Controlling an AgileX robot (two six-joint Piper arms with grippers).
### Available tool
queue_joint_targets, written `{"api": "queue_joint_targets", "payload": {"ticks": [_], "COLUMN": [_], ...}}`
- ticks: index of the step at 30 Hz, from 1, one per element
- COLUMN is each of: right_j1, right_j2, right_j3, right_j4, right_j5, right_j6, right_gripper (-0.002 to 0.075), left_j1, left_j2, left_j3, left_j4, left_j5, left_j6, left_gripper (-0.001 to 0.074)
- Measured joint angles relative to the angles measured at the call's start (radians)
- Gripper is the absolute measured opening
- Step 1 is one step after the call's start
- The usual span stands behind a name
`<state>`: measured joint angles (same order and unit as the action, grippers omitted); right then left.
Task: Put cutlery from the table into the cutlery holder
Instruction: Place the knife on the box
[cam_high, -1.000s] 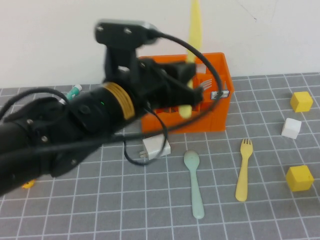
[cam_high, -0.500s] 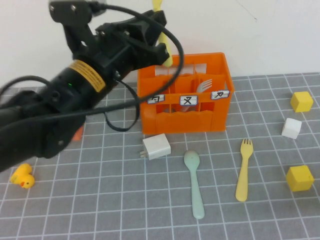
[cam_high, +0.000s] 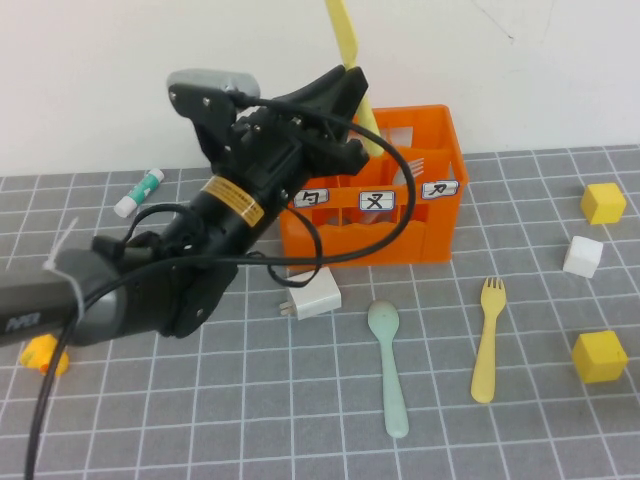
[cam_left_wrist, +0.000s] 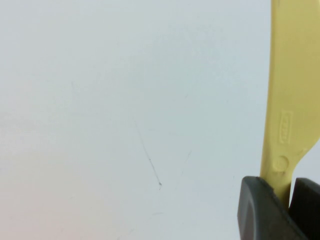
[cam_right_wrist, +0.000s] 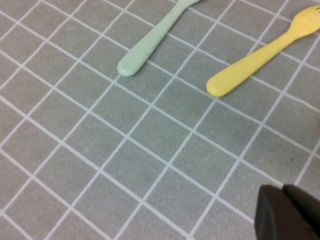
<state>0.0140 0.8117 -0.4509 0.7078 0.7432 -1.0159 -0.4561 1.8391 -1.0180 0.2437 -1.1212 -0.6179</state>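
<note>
The left hand (cam_high: 350, 110), upper middle, pinches the knife (cam_high: 349, 50) upright above the crate (cam_high: 440, 215) to drop it in. The right hand (cam_right_wrist: 292, 212), shut and empty, waits near the spoon (cam_high: 388, 365) and fork (cam_high: 487, 340) on the surface (cam_high: 200, 400).

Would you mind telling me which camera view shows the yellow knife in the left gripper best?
The high view: it shows the yellow knife tilted above the orange crate, pinched by the left gripper. The left wrist view shows only its blade rising from the fingertips, against the wall. The right wrist view misses it, showing the shut right gripper above the table.
</note>
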Motion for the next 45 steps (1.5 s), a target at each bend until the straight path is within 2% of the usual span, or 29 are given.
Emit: {"api": "queue_joint_targets", "payload": {"ticks": [19, 28, 41, 43, 45], "right_j1": [0.0, 0.0, 0.0, 0.0, 0.0], "right_j2": [0.0, 0.0, 0.0, 0.0, 0.0], "right_j3": [0.0, 0.0, 0.0, 0.0, 0.0], "right_j4": [0.0, 0.0, 0.0, 0.0, 0.0], "right_j5": [-0.015, -0.026, -0.03, -0.03, -0.03], "right_j6": [0.0, 0.0, 0.0, 0.0, 0.0], "right_gripper": [-0.0003, -0.0003, -0.0003, -0.0003, -0.0003], "left_j1": [-0.021, -0.043, -0.043, -0.043, -0.043], "left_j2": [0.218, 0.263, 0.349, 0.353, 0.355], "left_j3": [-0.34, -0.359, -0.368, -0.368, -0.368], "left_j4": [0.124, 0.132, 0.128, 0.149, 0.165], "left_j5": [-0.021, 0.066, 0.07, 0.088, 0.106], "left_j6": [-0.145, -0.115, 0.011, 0.035, 0.05], "left_gripper": [0.0092, 0.0092, 0.0092, 0.0107, 0.017]}}
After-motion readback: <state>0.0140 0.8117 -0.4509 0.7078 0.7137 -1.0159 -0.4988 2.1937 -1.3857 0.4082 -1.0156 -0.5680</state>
